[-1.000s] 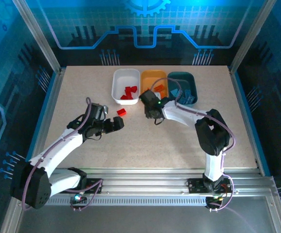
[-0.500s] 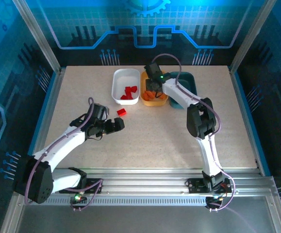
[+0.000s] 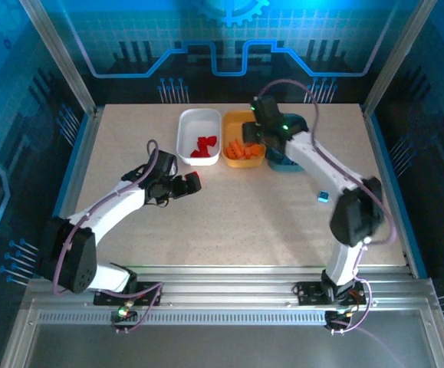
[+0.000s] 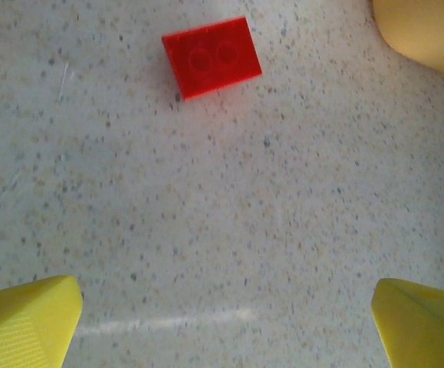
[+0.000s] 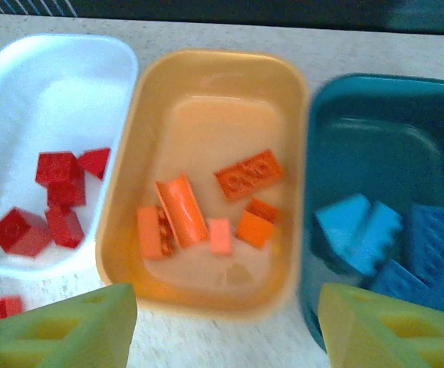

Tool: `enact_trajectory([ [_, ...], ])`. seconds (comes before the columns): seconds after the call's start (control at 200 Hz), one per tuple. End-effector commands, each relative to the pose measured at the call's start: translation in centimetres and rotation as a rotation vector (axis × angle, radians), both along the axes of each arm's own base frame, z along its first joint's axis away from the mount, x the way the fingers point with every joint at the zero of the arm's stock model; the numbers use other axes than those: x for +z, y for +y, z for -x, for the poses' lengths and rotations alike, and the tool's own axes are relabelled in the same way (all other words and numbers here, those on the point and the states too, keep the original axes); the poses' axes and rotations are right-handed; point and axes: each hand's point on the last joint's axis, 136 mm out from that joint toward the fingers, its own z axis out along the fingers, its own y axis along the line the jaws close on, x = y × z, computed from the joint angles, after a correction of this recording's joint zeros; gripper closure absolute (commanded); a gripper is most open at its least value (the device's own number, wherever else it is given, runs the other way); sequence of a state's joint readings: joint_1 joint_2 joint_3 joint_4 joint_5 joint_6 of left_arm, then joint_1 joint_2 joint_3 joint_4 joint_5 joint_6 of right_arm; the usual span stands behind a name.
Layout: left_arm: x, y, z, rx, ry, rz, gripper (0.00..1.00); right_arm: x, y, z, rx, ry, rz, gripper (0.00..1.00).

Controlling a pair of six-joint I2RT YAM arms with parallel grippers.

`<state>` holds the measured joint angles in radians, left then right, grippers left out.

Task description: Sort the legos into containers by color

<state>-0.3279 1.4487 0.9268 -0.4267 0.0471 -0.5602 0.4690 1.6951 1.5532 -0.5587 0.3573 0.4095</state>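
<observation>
Tubs hold most bricks, sorted; a red brick and a blue brick lie on the table; left gripper and right gripper gape empty

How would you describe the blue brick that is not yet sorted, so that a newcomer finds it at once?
Start at the dark teal tub, the rightmost of three at the far side. Come toward the near edge beside the right arm: the blue brick lies alone on the bare tabletop. All other blue bricks sit inside that tub.
</observation>
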Motion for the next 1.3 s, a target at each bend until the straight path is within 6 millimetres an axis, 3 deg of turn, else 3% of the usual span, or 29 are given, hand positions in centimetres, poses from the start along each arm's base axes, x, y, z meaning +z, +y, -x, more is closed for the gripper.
enact_trajectory([
  [0.0,-1.5,0.6,-2.1,-0.016,0.015,-0.089,0.10,-3.3,-6.6,3.3,-0.180,0.067,-0.045,0.32],
  [0.085,-2.7,0.5,-3.5,-0.037,0.038,-0.138,0.17,-6.3,-10.5,6.1,-0.273,0.123,-0.106,0.30],
  [0.175,-3.4,0.9,-5.3,-0.052,0.035,-0.206,0.20,-8.9,-13.2,8.7,-0.322,0.179,-0.152,0.29],
  [0.36,-3.2,1.2,-8.5,-0.126,0.009,-0.337,0.14,-11.8,-14.4,11.2,-0.342,0.246,-0.216,0.29],
  [0.555,-3.4,0.2,-10.6,-0.214,-0.075,-0.370,0.12,-11.8,-14.2,10.7,-0.320,0.246,-0.221,0.29],
  [0.965,-5.5,-1.8,-11.6,-0.279,-0.151,-0.318,0.19,-11.3,-14.0,10.8,-0.296,0.230,-0.223,0.28],
  [1.176,-6.7,-2.9,-10.4,-0.320,-0.133,-0.329,0.26,-10.8,-14.1,10.9,-0.294,0.218,-0.223,0.28],
  [1.296,-6.2,-3.5,-9.9,-0.334,-0.150,-0.313,0.29,-10.8,-14.0,11.0,-0.293,0.214,-0.224,0.28],
])
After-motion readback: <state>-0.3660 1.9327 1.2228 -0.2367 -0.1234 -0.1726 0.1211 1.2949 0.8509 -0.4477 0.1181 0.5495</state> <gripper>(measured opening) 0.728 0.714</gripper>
